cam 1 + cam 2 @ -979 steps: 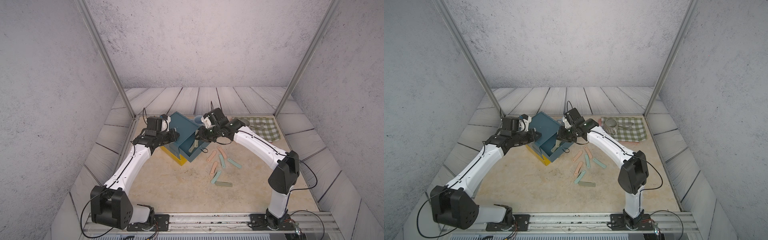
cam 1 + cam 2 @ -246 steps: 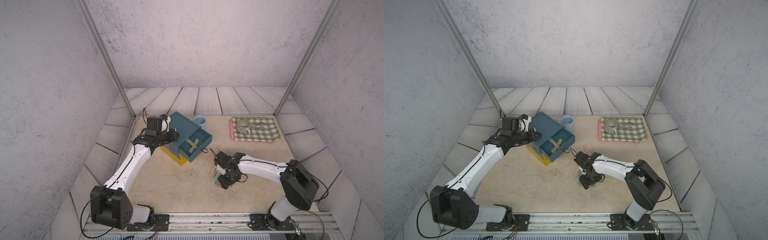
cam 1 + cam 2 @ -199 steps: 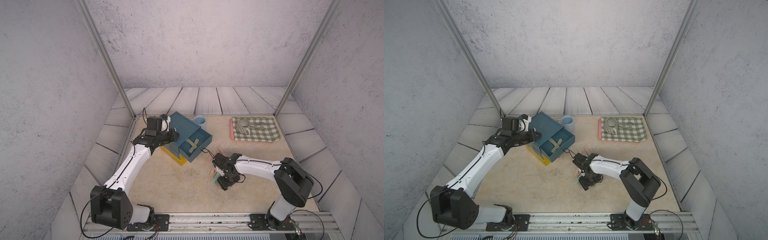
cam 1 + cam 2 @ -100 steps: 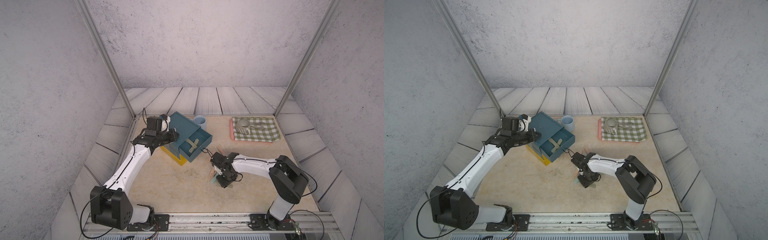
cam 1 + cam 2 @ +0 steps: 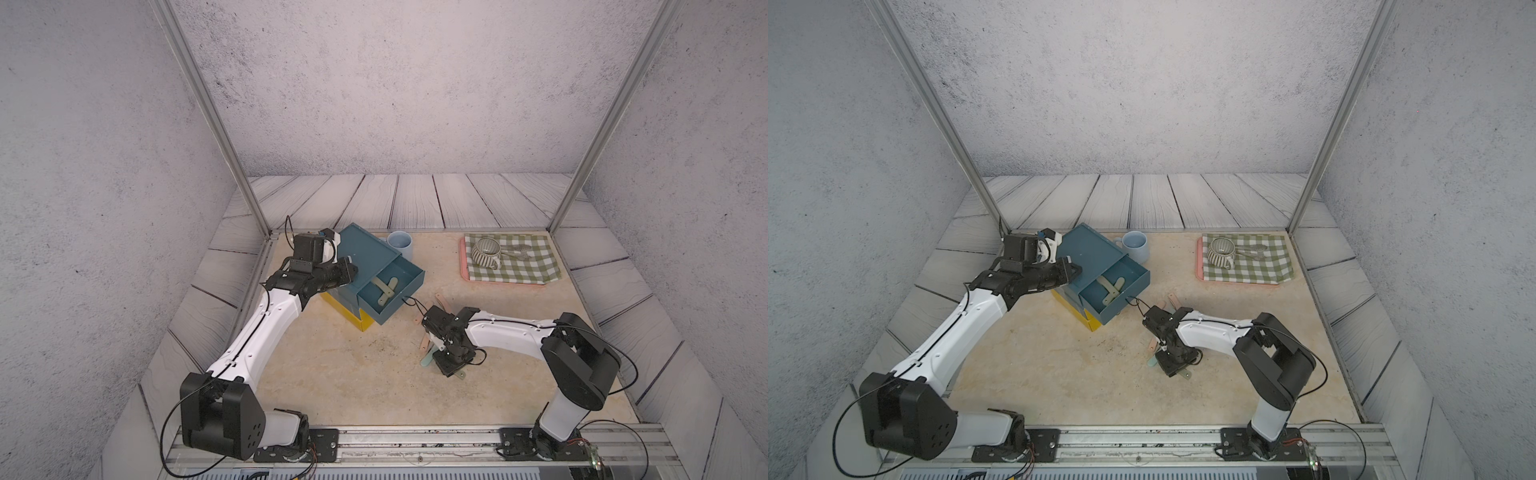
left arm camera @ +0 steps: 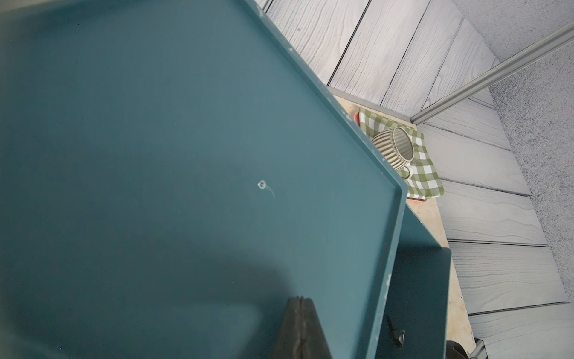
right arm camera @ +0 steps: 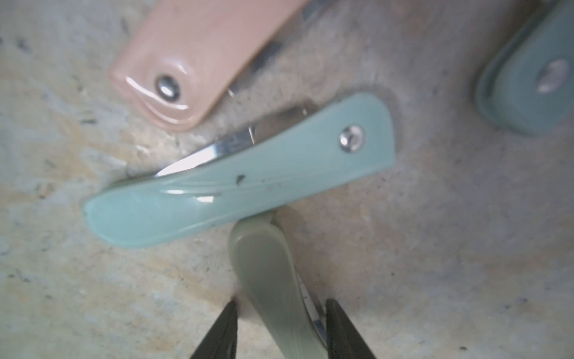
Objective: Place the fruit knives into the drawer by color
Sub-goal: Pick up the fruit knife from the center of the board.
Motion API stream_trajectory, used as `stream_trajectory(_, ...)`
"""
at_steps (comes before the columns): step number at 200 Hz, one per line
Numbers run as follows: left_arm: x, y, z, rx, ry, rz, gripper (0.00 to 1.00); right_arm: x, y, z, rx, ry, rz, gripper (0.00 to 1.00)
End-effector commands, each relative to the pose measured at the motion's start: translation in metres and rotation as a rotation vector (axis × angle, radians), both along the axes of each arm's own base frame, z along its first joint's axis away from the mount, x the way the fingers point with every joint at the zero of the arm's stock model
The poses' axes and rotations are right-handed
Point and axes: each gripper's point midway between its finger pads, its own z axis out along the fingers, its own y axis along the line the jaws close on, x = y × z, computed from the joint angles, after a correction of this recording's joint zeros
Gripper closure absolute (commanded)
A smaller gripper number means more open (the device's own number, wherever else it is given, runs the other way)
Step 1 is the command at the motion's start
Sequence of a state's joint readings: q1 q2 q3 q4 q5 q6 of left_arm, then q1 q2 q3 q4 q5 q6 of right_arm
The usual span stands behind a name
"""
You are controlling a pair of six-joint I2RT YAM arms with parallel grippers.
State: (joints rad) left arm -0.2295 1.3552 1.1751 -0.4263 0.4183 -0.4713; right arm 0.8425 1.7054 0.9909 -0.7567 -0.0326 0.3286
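While the left gripper [image 6: 298, 307] sits clenched shut, tips pressed on the flat teal top of the drawer chest [image 5: 365, 251], the right gripper [image 7: 281, 303] is down on the surface [image 5: 332, 374] with its jaws parted to either side of an olive knife [image 7: 270, 273]. A sliver of bare surface shows beside one jaw, so I judge it not yet pinched.

The top drawer [image 5: 405, 297] stands pulled out, and two olive knives [image 5: 385, 286] already lie crossed inside it. This third one, then, looks bound for the same place.

Seen close in the right wrist view, these are little folding knives: a glossy plastic handle, a rivet at one end, and a thin steel blade folded along one edge. I would expect them to be light and quite stiff. They are also slick, and they lie so flat that the jaws must come right down to the surface to catch the edges.

The best hold looks to be across the narrow width near the middle of the handle, where it should hang level and not swing.

The olive knife's far end meets the mint knife [image 7: 236, 183]; whether it merely touches or tucks under it I cannot tell. A straight lift may nudge that neighbour. The pink knife [image 7: 198, 62] lies just beyond, apart from both.
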Motion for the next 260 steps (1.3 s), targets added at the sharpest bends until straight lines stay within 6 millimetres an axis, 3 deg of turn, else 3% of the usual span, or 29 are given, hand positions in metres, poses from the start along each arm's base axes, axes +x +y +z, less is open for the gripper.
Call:
stream_trajectory(1, -0.017, 0.012, -0.035, 0.064, 0.136, 0.022, 1.00, -0.018, -0.018, -0.013, -0.059, 0.066, -0.030, 0.55)
stream_trajectory(62, -0.018, 0.013, -0.035, 0.067, 0.135, 0.024, 1.00, -0.019, -0.025, -0.016, -0.086, 0.066, -0.046, 0.73)
stream_trajectory(130, -0.018, 0.012, -0.035, 0.065, 0.135, 0.023, 1.00, -0.020, -0.035, -0.010, -0.101, 0.042, -0.079, 0.79)
stream_trajectory(211, -0.018, 0.013, -0.035, 0.066, 0.137, 0.023, 1.00, -0.012, -0.038, 0.021, -0.074, -0.026, -0.094, 0.80)
stream_trajectory(260, -0.018, 0.013, -0.036, 0.065, 0.138, 0.023, 1.00, 0.013, -0.031, 0.056, -0.024, -0.100, -0.110, 0.80)
